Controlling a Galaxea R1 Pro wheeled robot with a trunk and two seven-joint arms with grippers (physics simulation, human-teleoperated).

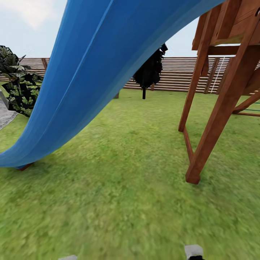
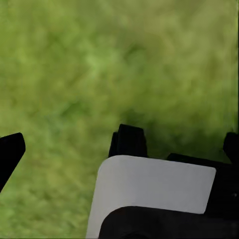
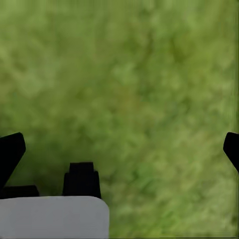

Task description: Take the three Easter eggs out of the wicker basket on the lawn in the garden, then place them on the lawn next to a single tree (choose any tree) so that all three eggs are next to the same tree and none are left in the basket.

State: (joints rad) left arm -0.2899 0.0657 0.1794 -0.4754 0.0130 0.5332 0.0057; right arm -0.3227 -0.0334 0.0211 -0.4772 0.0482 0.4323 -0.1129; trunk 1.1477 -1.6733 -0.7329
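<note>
The lawn (image 1: 122,187) of mottled green grass spreads out ahead of me. The Easter eggs and the wicker basket are out of view. My left gripper (image 2: 119,149) hangs open over bare grass, its black fingertips (image 2: 10,154) far apart with nothing between them. My right gripper (image 3: 121,149) is open too above the lawn (image 3: 139,89), with one fingertip (image 3: 10,152) at each side edge and nothing held.
A blue slide (image 1: 94,72) sweeps down to the grass at the left. A wooden play frame (image 1: 220,101) stands on slanted legs at the right. Between them are open grass, a narrow black tree (image 1: 148,70) and a slatted fence (image 1: 180,74). A leafy bush (image 1: 20,88) sits far left.
</note>
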